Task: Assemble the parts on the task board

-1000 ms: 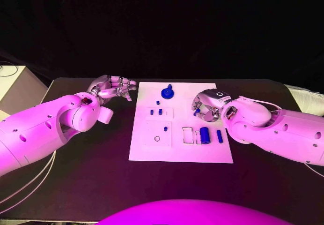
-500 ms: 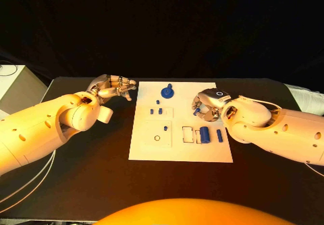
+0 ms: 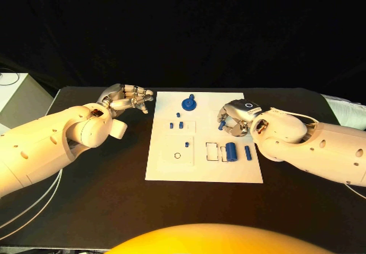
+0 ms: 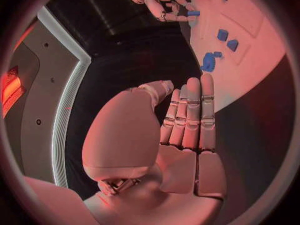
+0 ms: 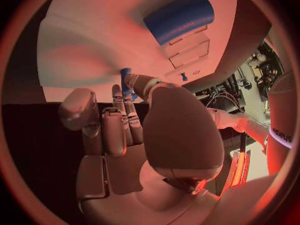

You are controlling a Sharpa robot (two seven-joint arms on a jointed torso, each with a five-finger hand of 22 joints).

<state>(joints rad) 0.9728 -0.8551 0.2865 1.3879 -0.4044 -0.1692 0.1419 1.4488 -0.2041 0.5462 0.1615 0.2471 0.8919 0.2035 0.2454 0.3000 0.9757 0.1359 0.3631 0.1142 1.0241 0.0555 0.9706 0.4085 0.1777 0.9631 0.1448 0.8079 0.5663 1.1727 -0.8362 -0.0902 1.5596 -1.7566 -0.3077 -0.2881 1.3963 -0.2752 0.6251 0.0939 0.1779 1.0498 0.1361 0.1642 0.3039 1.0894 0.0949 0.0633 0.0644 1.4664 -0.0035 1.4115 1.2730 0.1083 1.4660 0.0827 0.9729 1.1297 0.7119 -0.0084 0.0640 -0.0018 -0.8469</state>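
- Head view: the right hand point(image 3: 235, 120) pinches a small blue part point(image 3: 222, 126) over the task board point(image 3: 204, 138)'s right side; the left hand point(image 3: 127, 98) hangs just beside the board's far left corner, fingers nearly straight, holding nothing.
- Left wrist view: fingers point(image 4: 190, 114) lie together, the board just beyond them.
- Right wrist view: the part point(image 5: 126, 80) sits at the fingertips.

Head cam: high up, looks down at whole task board point(image 3: 204, 159). Wrist cams: close behind each hand, facing fingers. All 3 share board.
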